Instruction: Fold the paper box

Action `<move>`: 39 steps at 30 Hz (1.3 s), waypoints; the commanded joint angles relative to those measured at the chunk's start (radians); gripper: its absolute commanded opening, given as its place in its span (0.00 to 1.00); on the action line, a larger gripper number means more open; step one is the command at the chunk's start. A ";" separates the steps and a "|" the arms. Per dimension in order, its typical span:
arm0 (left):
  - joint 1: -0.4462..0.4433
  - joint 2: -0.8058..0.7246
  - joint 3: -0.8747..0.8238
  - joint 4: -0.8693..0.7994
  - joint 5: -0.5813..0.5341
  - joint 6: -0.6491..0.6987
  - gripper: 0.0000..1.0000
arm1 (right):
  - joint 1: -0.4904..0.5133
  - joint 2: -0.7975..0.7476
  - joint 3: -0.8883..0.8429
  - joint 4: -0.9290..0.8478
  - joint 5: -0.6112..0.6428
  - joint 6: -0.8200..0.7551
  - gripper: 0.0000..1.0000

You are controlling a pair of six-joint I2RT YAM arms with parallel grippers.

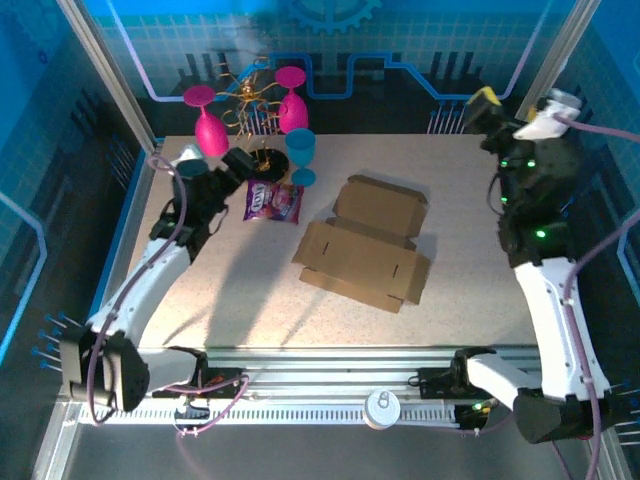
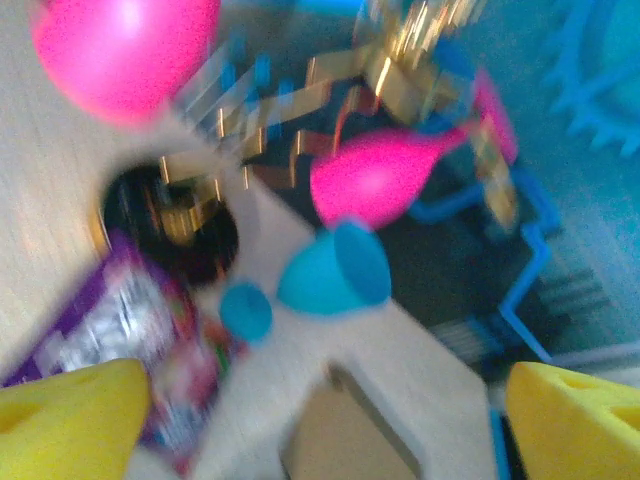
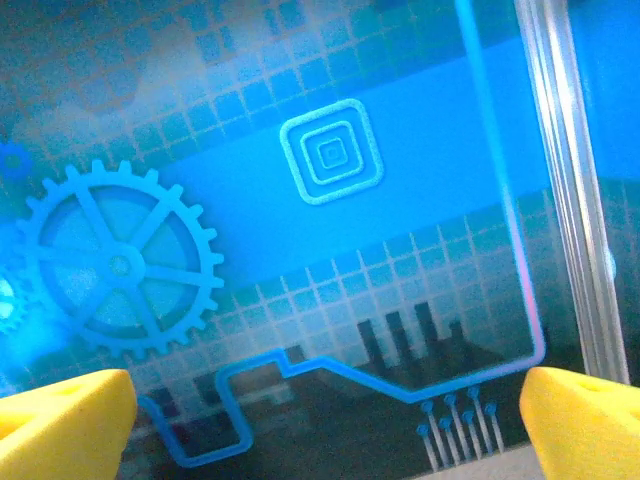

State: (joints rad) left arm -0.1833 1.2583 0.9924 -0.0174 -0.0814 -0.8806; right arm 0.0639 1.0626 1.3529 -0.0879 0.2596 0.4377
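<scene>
Paper box (image 1: pixel 365 245) flat on desk (image 1: pixel 200 300), well right of wide-spread, empty left hand (image 2: pixel 325 425); below and left of raised right hand (image 3: pixel 325 420), likewise spread wide, gripping nothing.

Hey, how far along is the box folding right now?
Done: nothing visible; the paper box lies flat and unfolded on the table. In hand: nothing; the left hand and right hand are both open and empty, away from it. Left: every fold.
</scene>
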 commanded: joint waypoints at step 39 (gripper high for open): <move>-0.281 0.352 -0.385 0.278 0.231 -0.445 0.52 | 0.192 0.751 -0.397 -0.316 -0.658 0.399 0.29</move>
State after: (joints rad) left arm -0.4667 1.6196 0.6182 0.2745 0.1871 -1.3338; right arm 0.2661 1.7741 0.9512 -0.3443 -0.3897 0.8547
